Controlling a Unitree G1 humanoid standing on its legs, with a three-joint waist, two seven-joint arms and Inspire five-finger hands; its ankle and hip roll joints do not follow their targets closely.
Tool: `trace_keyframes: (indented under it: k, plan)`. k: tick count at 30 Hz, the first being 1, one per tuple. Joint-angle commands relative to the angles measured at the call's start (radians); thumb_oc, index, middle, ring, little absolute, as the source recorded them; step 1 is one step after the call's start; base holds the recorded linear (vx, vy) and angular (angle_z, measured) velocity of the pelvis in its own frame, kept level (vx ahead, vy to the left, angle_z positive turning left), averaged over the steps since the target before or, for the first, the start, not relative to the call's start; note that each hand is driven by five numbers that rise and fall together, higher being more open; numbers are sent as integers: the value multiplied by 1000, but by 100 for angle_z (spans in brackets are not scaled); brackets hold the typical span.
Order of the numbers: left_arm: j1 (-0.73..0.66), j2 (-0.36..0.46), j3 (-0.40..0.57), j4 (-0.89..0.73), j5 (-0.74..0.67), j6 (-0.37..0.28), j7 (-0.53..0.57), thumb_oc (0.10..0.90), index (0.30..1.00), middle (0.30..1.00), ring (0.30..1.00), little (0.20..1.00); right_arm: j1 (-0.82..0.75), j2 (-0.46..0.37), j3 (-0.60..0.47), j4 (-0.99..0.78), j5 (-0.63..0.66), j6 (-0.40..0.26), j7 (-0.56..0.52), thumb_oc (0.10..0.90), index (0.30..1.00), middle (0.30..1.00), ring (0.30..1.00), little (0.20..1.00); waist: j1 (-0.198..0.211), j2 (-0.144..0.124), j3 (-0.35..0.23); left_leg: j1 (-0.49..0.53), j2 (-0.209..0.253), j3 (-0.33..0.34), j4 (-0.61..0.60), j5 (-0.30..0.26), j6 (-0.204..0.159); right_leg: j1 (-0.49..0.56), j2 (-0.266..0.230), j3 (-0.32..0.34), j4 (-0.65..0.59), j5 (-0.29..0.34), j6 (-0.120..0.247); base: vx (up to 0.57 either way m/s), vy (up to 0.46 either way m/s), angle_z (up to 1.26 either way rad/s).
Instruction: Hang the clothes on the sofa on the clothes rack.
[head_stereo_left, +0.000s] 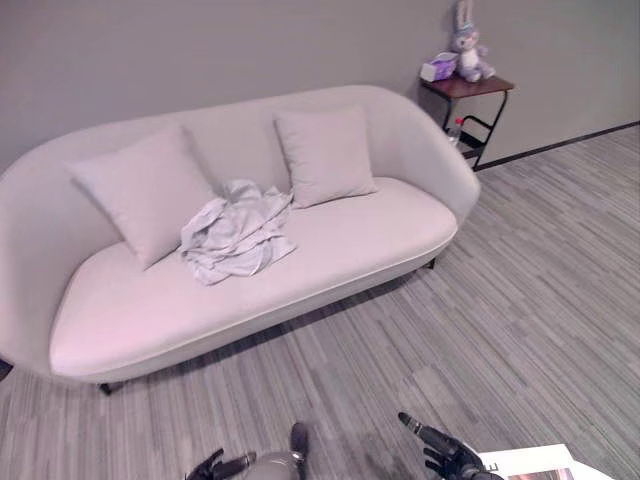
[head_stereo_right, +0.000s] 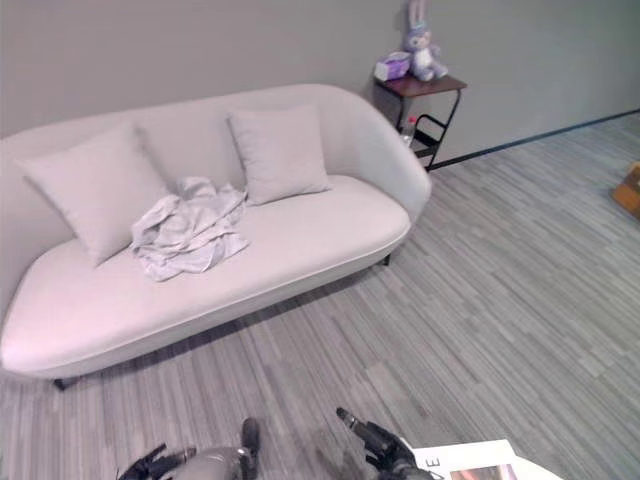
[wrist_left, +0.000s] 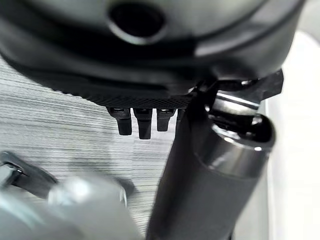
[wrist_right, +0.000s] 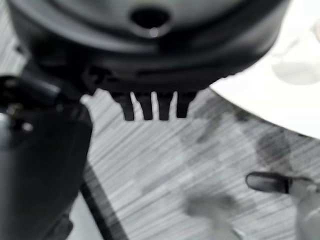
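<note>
A crumpled white garment (head_stereo_left: 238, 234) lies on the seat of a pale sofa (head_stereo_left: 330, 250), between its two cushions and touching the left one. Both hands hang low over the striped grey floor, well in front of the sofa and apart from the garment. My left hand (head_stereo_left: 222, 466) is at the bottom edge, left of centre. My right hand (head_stereo_left: 447, 453) is at the bottom right, one finger pointing toward the sofa. In the wrist views the left hand's fingers (wrist_left: 144, 122) and the right hand's fingers (wrist_right: 151, 107) are straight and hold nothing.
Two square cushions (head_stereo_left: 148, 190) (head_stereo_left: 325, 155) lean on the sofa back. A small dark side table (head_stereo_left: 468, 90) at the sofa's right end carries a plush rabbit (head_stereo_left: 466, 42) and a box. A white sheet (head_stereo_left: 540, 462) lies by my right hand. Open floor stretches to the right.
</note>
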Motion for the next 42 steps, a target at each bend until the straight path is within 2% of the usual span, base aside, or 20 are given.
trace_keyframes:
  k: [1, 4, 5, 9, 10, 11, 12, 15, 16, 18, 20, 21, 26, 31, 35, 36, 37, 38, 40, 42]
  plan:
    - [17, -24, 32, 39, 21, -3, -11, 800, 900, 900, 900, 900, 23, -40, -15, -106, -75, -41, -4, 800, 900, 900, 900, 900, 49, 51, -37, 214, 99, -52, -137, 118, 0, -17, -77, 45, 70, -13, 49, 540, 54, 1]
    - [23, -15, 68, 12, -11, -7, 0, 800, 900, 900, 900, 900, 41, -36, -13, -160, -99, -41, 0, 800, 900, 900, 900, 900, 58, 17, -59, 261, 90, -37, -147, 93, 20, -26, -87, 45, 171, -56, 60, 448, 47, 16]
    - [21, -7, 85, 7, -24, -9, 7, 800, 900, 900, 900, 900, 44, -36, -10, -168, -119, -42, 5, 800, 900, 900, 900, 900, 66, 3, -68, 295, 86, -21, -162, 74, 28, -42, -92, 33, 248, -61, 86, 404, 62, -4]
    - [3, 5, 81, -19, -32, -12, 12, 800, 900, 900, 900, 900, 28, -34, -10, -180, -135, -44, 4, 800, 900, 900, 900, 900, 55, -12, -48, 377, 76, -8, -176, 26, 63, -168, -166, -32, 572, 79, 197, 196, 69, 1]
    - [3, 4, 81, -19, -32, -12, 12, 800, 900, 900, 900, 900, 28, -35, -10, -180, -135, -44, 4, 800, 900, 900, 900, 900, 56, -11, -51, 374, 77, -8, -176, 27, 63, -171, -164, -32, 572, 80, 197, 121, 53, 3]
    - [-3, 11, 63, -28, -21, -10, 15, 800, 900, 900, 900, 900, 23, -30, -9, -190, -130, -46, 1, 800, 900, 900, 900, 900, 45, -9, -35, 409, 77, -20, -176, 13, 76, -230, -196, -55, 709, 142, 218, 126, 42, 15]
    - [-6, 19, 62, -28, -19, -9, 17, 800, 900, 900, 900, 900, 24, -27, -9, -199, -126, -49, -1, 800, 900, 900, 900, 900, 45, -7, -31, 425, 77, -28, -176, 3, 81, -261, -222, -71, 740, 146, 213, 221, 57, 16]
    - [-9, 27, 60, -17, -11, -6, 13, 800, 900, 900, 900, 900, 29, -22, -7, -210, -124, -50, -1, 800, 900, 900, 900, 900, 44, -2, -29, 442, 82, -53, -176, -9, 76, -268, -262, -102, 689, 99, 178, 104, -24, 42]
    - [-14, 30, 56, 0, -10, -8, 11, 800, 900, 900, 900, 900, 33, -29, -11, -226, -116, -53, -1, 800, 900, 900, 900, 900, 40, 14, -29, 446, 97, -97, -176, -15, 68, -289, -262, -77, 575, 57, 141, 137, -60, 63]
    - [-15, 28, 56, 10, -10, -9, 14, 800, 900, 900, 900, 900, 37, -34, -11, -241, -114, -54, -2, 800, 900, 900, 900, 900, 35, 17, -28, 450, 102, -116, -176, -21, 65, -289, -244, -23, 468, 56, 135, 107, -87, 52]
    - [-13, 27, 77, 28, -24, -13, 19, 800, 900, 900, 900, 900, 46, -41, -14, -273, -115, -54, -6, 800, 900, 900, 900, 900, 36, 13, -27, 463, 108, -134, -176, -40, 59, -273, -223, 84, 261, 92, 145, 170, -164, 39]
    - [-6, 26, 107, 49, -37, -13, 23, 800, 900, 900, 900, 900, 58, -44, -19, -296, -112, -51, -1, 800, 900, 900, 900, 900, 40, 7, -32, 477, 113, -150, -176, -56, 56, -308, -228, 160, 165, 164, 165, 228, -209, 21]
    - [0, 28, 119, 68, -19, -11, 27, 800, 900, 900, 900, 900, 80, -48, -26, -338, -88, -52, 16, 800, 900, 900, 900, 900, 25, -17, -25, 518, 127, -196, -176, -80, 37, -331, -206, 217, 108, 226, 184, 194, -204, 25]
    - [-14, 13, 99, 38, -7, -20, 36, 800, 900, 900, 900, 900, 125, -80, -29, -401, -185, -63, -8, 800, 900, 900, 900, 900, 4, -45, -43, 550, 186, -261, -151, -119, 1, -273, -158, 222, 99, 176, 154, 273, -367, 79]
    - [-38, -37, 29, -3, -19, -13, 33, 800, 900, 900, 900, 900, 115, -125, -25, -435, -212, -70, -28, 800, 900, 900, 900, 900, -13, -37, -31, 401, 203, -278, 117, -146, -35, -226, -146, 154, 78, 127, 117, 161, -343, 51]
    - [-47, -51, -16, -34, 6, -10, 31, 800, 900, 900, 900, 900, 109, -134, -22, -444, -208, -75, -39, 800, 900, 900, 900, 900, -25, -36, -4, 321, 214, -227, 237, -109, -32, -189, -152, 109, 64, 111, 95, 51, -207, 104]
    - [-47, -51, -16, -34, 6, -10, 31, 800, 900, 900, 900, 900, 109, -134, -22, -444, -208, -75, -39, 800, 900, 900, 900, 900, -27, -35, -5, 317, 214, -230, 242, -111, -32, -190, -151, 107, 64, 111, 95, 46, -200, 101]
    - [-49, -53, -50, -81, 18, -15, 34, 800, 900, 900, 900, 900, 96, -138, -12, -453, -212, -78, -53, 800, 900, 900, 900, 900, -32, -33, 17, 267, 255, -147, 280, -65, -22, -168, -158, 67, 59, 98, 81, 31, -90, 103]
    - [-48, -50, -52, -95, 6, -19, 40, 800, 900, 900, 900, 900, 94, -140, -7, -461, -219, -81, -56, 800, 900, 900, 900, 900, -35, -33, 22, 252, 273, -125, 267, -53, -24, -162, -166, 54, 58, 92, 79, 116, -66, 82]
    - [-40, -55, -26, -98, -42, -24, 47, 800, 900, 900, 900, 900, 94, -142, 7, -472, -250, -73, -59, 800, 900, 900, 900, 900, -35, -32, 17, 268, 307, -104, 147, -34, -40, -146, -186, 35, 53, 77, 81, 181, 4, 32]
